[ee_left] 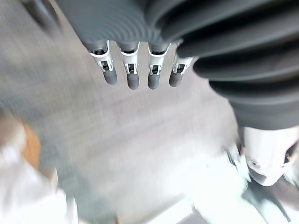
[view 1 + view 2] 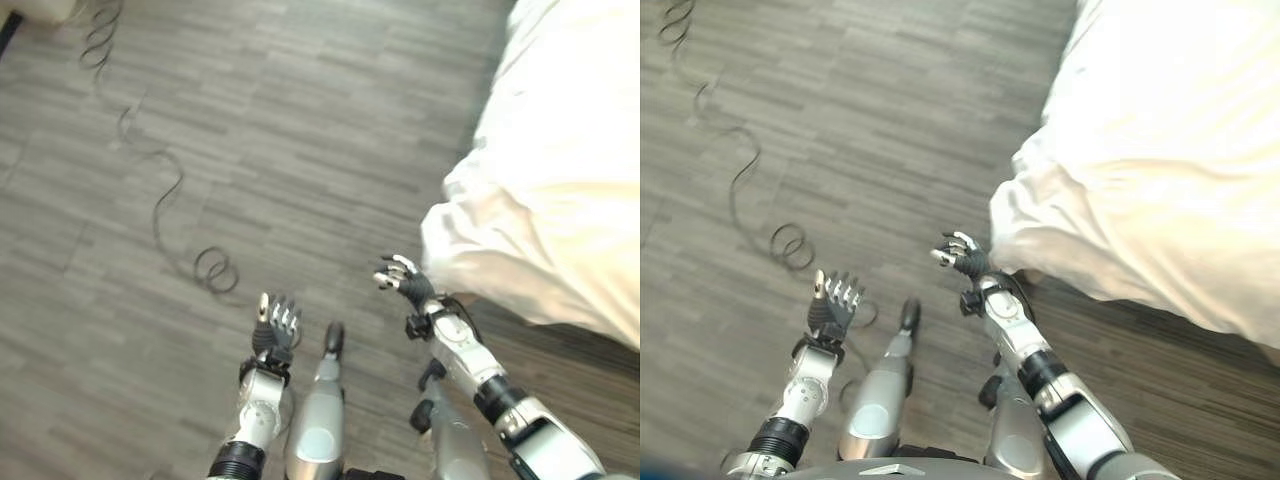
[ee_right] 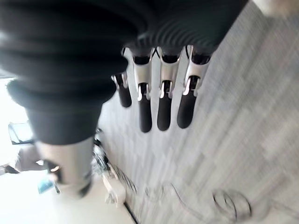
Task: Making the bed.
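Observation:
A white duvet [image 2: 560, 200] covers the bed at the right, and its rumpled corner [image 2: 1040, 225] hangs down towards the floor. My right hand [image 2: 405, 280] is raised just left of that corner, apart from the cloth, with its fingers [image 3: 163, 105] half curled and holding nothing. My left hand [image 2: 275, 330] is held up over the floor further left, palm outwards, its fingers [image 1: 133, 70] extended and empty.
Grey wood-grain flooring [image 2: 280, 130] spreads out to the left of the bed. The bed edge [image 2: 1110, 290] runs diagonally along the right side, with a strip of floor below it.

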Motion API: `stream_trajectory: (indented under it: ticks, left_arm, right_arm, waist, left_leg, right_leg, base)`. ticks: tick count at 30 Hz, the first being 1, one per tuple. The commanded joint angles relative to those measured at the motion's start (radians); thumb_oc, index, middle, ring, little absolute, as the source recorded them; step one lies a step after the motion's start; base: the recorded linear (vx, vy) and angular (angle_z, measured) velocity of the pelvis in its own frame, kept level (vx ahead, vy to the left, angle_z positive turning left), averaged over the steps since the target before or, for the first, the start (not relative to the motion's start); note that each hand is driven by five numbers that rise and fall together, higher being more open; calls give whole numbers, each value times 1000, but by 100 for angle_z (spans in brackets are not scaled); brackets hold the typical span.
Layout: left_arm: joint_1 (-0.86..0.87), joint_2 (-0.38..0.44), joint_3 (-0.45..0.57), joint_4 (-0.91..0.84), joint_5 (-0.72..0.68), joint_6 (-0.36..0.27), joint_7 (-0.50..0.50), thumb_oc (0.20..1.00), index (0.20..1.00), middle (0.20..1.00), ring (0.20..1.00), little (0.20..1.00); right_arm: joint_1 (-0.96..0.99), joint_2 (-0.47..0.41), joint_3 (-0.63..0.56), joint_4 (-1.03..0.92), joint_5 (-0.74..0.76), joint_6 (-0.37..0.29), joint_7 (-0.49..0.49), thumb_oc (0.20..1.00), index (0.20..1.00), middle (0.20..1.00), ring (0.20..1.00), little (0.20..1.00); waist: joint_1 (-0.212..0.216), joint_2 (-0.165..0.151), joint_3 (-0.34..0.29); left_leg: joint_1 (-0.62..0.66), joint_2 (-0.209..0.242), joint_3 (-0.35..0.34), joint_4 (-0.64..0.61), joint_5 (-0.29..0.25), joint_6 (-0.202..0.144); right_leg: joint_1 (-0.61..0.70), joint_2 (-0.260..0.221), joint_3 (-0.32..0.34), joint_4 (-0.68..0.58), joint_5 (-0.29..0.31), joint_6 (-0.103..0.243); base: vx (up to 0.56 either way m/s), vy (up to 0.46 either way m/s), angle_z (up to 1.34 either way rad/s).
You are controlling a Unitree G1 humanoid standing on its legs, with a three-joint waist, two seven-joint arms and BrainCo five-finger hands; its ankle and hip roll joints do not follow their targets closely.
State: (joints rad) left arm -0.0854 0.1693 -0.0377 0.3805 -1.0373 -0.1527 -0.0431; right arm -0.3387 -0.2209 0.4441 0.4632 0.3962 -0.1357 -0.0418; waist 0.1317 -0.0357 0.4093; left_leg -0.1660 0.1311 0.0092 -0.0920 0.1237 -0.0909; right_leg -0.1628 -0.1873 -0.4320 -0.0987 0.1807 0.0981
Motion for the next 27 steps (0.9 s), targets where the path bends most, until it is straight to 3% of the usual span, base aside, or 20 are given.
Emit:
stream_trajectory:
  ticks: [1,2,3,4,8,12,14,19,20,26,27]
  left_arm:
    - [-3,44,9,-26,102,-43,23,1000,1000,1000,1000,1000]
    - [2,48,12,-34,100,-42,21,1000,1000,1000,1000,1000]
    - [6,56,15,-45,106,-42,21,1000,1000,1000,1000,1000]
    - [13,59,14,-59,111,-43,20,1000,1000,1000,1000,1000]
    - [18,46,-17,-83,120,-45,18,1000,1000,1000,1000,1000]
    - [10,29,-36,-71,97,-43,30,1000,1000,1000,1000,1000]
    - [2,28,-43,-49,75,-48,36,1000,1000,1000,1000,1000]
    - [19,43,-45,-34,69,-60,25,1000,1000,1000,1000,1000]
    - [28,55,-49,-21,72,-61,15,1000,1000,1000,1000,1000]
    - [-25,103,-77,58,63,-74,15,1000,1000,1000,1000,1000]
    - [-26,108,-86,68,63,-72,14,1000,1000,1000,1000,1000]
  right_arm:
    - [131,-30,-61,-109,-57,-28,57,1000,1000,1000,1000,1000]
    - [162,-33,-76,-128,-47,-30,64,536,536,536,536,536]
    - [185,-37,-99,-155,-31,-33,70,272,272,272,272,272]
    - [198,-39,-125,-182,-11,-42,67,200,200,200,200,200]
    - [153,17,-231,-234,176,-103,39,200,200,200,200,200]
    - [39,71,-314,-278,337,-187,-4,200,200,200,200,200]
    - [-87,50,-351,-255,308,-230,-90,200,200,200,200,200]
    - [-238,-48,-386,-215,135,-228,-232,200,200,200,200,200]
    - [-302,-106,-401,-172,93,-222,-274,200,200,200,200,200]
    - [-511,-221,-399,23,199,-230,-298,200,200,200,200,200]
    - [-532,-229,-404,51,228,-235,-301,200,200,200,200,200]
  waist:
    - [-66,-33,-115]
    - [-79,-37,-129]
    - [-95,-40,-145]
    - [-109,-41,-155]
    - [-132,-40,-171]
    - [-126,-37,-172]
    - [-109,-30,-159]
    - [-78,-18,-128]
    - [-64,-13,-113]
    - [-28,10,-37]
    - [-21,18,-30]
  left_leg:
    - [115,23,156,5,-131,-18]
    - [134,24,163,5,-138,-16]
    - [152,24,172,5,-145,-15]
    - [165,24,179,5,-149,-13]
    - [173,25,198,5,-155,-10]
    - [144,29,196,5,-150,-14]
    - [114,33,192,5,-136,-20]
    - [55,47,179,5,-110,-36]
    - [35,53,172,5,-99,-44]
    - [-55,66,145,5,-63,-67]
    - [-64,71,135,5,-79,-77]
  right_leg:
    - [65,-32,38,35,-140,71]
    - [76,-31,45,38,-144,70]
    - [86,-27,52,38,-149,70]
    - [90,-25,63,39,-151,70]
    - [89,-14,76,24,-145,68]
    - [62,-9,81,18,-138,65]
    - [36,-8,81,19,-132,63]
    - [-2,-6,65,16,-126,60]
    - [-10,-4,54,17,-128,58]
    - [-82,-8,38,24,-122,59]
    - [-86,-4,47,20,-140,70]
  base:
    - [119,69,-66]
    - [132,60,-78]
    - [120,61,-45]
    - [92,59,-40]
    - [34,26,-39]
    - [9,-45,-7]
    - [-26,-65,2]
    - [-16,-75,17]
    - [1,-100,23]
    - [-15,-69,15]
    - [50,-87,7]
